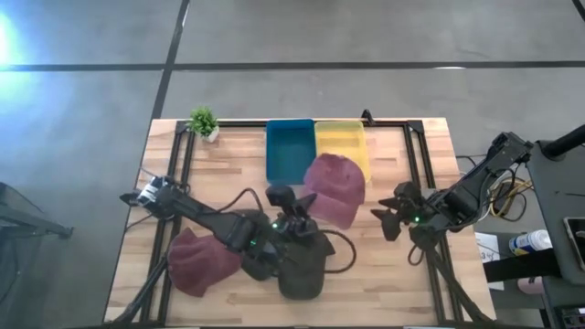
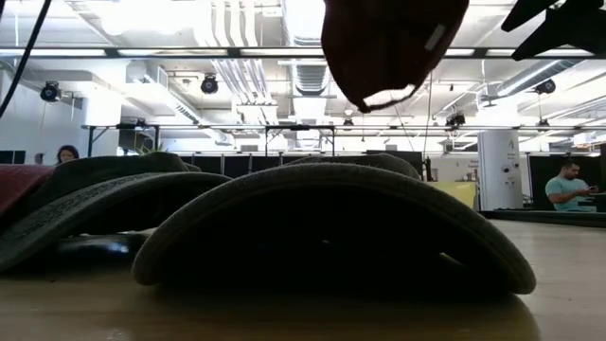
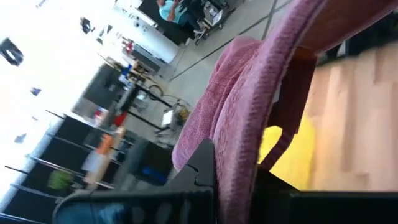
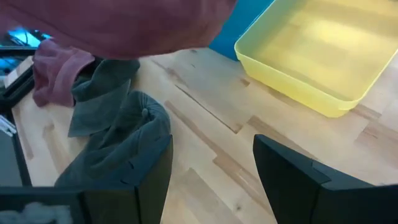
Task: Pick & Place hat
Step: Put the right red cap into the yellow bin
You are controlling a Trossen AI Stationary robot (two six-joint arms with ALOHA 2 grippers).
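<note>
Grey concrete floor surrounds the wooden tabletop [image 1: 384, 283] in the high view, where a blue bin [image 1: 289, 149] and a yellow bin [image 1: 342, 142] sit side by side at the upper middle and a small potted plant [image 1: 204, 121] stands at the upper left corner. Near the centre of the frame, the left gripper [image 1: 294, 203] holds a maroon hat [image 1: 335, 188] raised beside the yellow bin, its edge overlapping that bin's lower rim. A second maroon hat [image 1: 199, 260] lies at the lower left, and a dark grey hat [image 1: 305, 265] lies at the lower middle under the left arm. The right gripper [image 1: 384, 217] hovers at the right of the frame, fingers spread and holding nothing. From the low view, the grey hat [image 2: 331, 227] fills the foreground as a broad dome on the tabletop, another grey fold sits at the left, and the lifted maroon hat [image 2: 388, 47] hangs at the top centre. Through the left wrist view, the fingers [image 3: 202, 165] are clamped on the maroon fabric [image 3: 249, 106], with yellow showing behind it. Across the right wrist view, the spread right fingers [image 4: 283, 171] frame bare wood, with the grey hat [image 4: 118, 134] at the left, the yellow bin [image 4: 311, 56] at the upper right, and maroon cloth [image 4: 124, 25] along the top.
</note>
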